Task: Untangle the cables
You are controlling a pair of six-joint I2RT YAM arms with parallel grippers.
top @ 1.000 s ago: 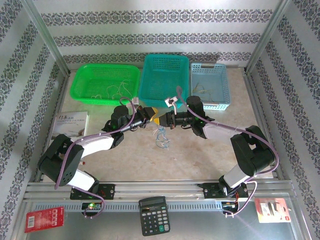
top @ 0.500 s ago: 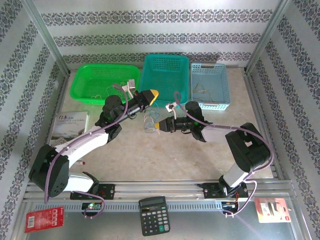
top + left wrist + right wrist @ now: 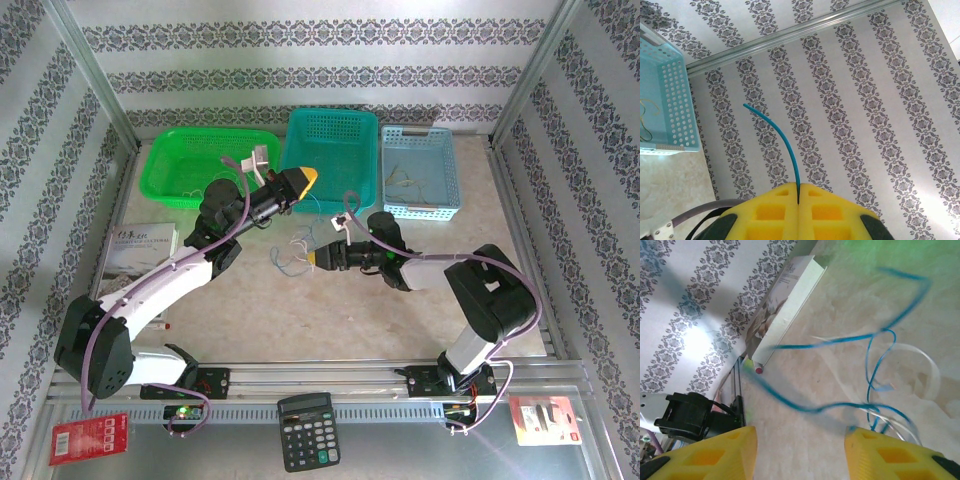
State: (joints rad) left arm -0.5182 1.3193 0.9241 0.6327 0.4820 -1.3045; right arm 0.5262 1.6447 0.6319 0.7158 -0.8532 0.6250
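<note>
blue wire [image 3: 788,145] pinched in the clamped left gripper [image 3: 798,194], arm high near the desk's far edge; loose cables [image 3: 840,339] lie just ahead of the parted right gripper [image 3: 799,432], arm low.

Left gripper [image 3: 798,202] pinched tight on a blue cable [image 3: 788,143] — it curls up against patterned wallpaper [image 3: 865,100] — pale blue basket [image 3: 677,100] off left.
</note>
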